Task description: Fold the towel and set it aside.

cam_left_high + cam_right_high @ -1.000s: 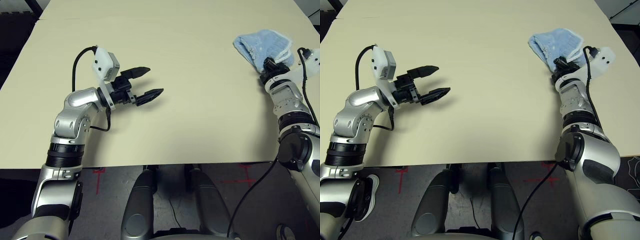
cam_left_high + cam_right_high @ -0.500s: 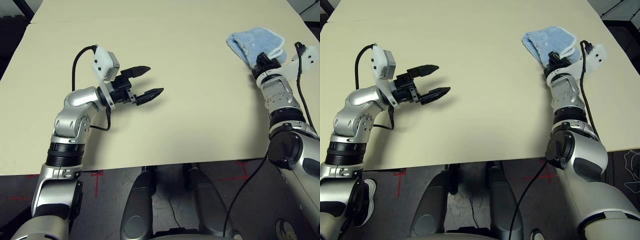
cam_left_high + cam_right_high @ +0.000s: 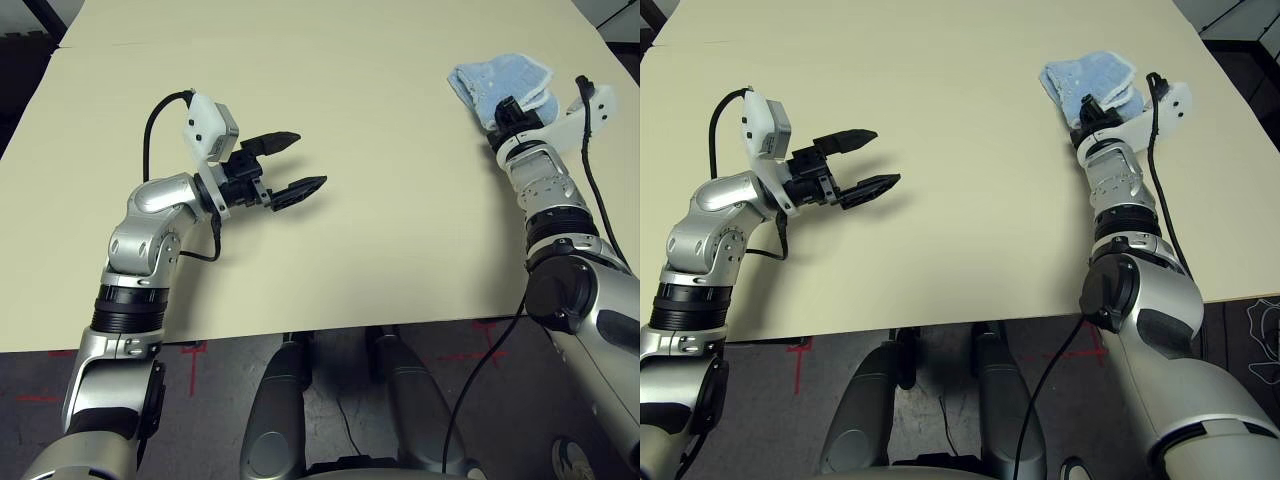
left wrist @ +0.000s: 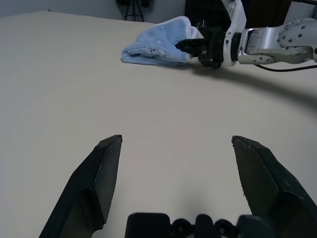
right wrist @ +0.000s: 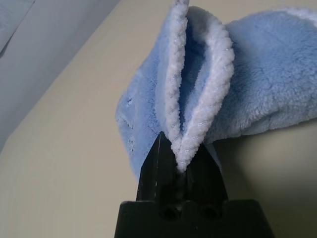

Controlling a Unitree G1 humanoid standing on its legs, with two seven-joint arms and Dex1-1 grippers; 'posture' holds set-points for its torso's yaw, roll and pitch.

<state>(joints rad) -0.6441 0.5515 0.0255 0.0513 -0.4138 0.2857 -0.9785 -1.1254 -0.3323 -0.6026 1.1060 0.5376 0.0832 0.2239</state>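
The right gripper is pinched tight on the towel's white hem, w/ two folded edges squeezed between its black fingers. The towel is light blue and bunched up, lying on the far right part of the tan table. The right arm reaches straight out to it, far fwd. The left gripper is wide open and holds nothing. It hangs just over the table on the left, well apart from the towel, pointing flat toward the middle.
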